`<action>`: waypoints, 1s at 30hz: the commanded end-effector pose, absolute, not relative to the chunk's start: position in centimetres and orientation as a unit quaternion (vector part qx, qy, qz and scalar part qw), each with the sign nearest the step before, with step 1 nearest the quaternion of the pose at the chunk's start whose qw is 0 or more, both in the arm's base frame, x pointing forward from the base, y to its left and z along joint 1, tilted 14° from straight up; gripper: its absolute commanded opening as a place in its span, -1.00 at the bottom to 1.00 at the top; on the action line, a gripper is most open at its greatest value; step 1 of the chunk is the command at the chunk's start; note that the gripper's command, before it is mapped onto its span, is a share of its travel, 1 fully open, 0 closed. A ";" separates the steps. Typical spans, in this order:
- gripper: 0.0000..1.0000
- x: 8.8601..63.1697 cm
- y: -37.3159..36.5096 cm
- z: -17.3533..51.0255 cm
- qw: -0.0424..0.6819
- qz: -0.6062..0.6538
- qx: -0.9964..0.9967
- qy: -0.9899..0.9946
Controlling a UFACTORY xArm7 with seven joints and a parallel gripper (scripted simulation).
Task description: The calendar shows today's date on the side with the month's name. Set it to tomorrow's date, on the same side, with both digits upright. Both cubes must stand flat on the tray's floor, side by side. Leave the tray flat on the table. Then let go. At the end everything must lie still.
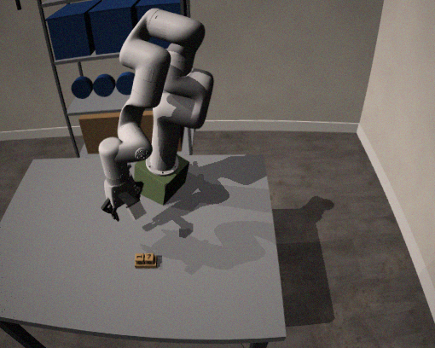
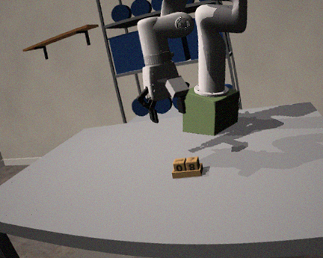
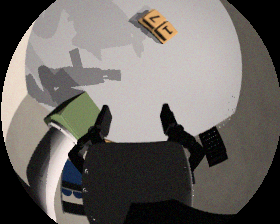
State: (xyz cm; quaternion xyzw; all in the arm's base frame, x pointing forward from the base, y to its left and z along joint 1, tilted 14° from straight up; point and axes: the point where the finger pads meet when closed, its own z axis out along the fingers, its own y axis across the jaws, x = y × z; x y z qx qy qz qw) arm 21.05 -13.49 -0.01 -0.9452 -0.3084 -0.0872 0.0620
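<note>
A small wooden tray (image 1: 145,267) (image 2: 187,174) lies flat on the table. Two wooden cubes stand side by side in it. In the exterior view the left cube (image 1: 140,258) (image 2: 179,166) (image 3: 167,31) shows an upright 0 in front, and the right cube (image 1: 149,258) (image 2: 192,164) (image 3: 154,20) an upright 8. On top, the left cube carries a 1 lying sideways, the right one a 7. The month's name cannot be read in any view. My gripper (image 1: 126,213) (image 2: 168,117) (image 3: 135,110) is open and empty, high above the table, behind and left of the tray in the top view.
The green block (image 1: 153,184) (image 2: 199,118) (image 3: 77,116) under the arm's base stands at the back of the table (image 1: 77,281) (image 2: 103,195). A shelf rack with blue boxes (image 1: 70,36) is behind it. The arm's shadows fall right of the tray.
</note>
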 end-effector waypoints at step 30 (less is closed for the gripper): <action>1.00 19.9 -13.3 -1.1 0.052 -0.115 -0.897 -0.424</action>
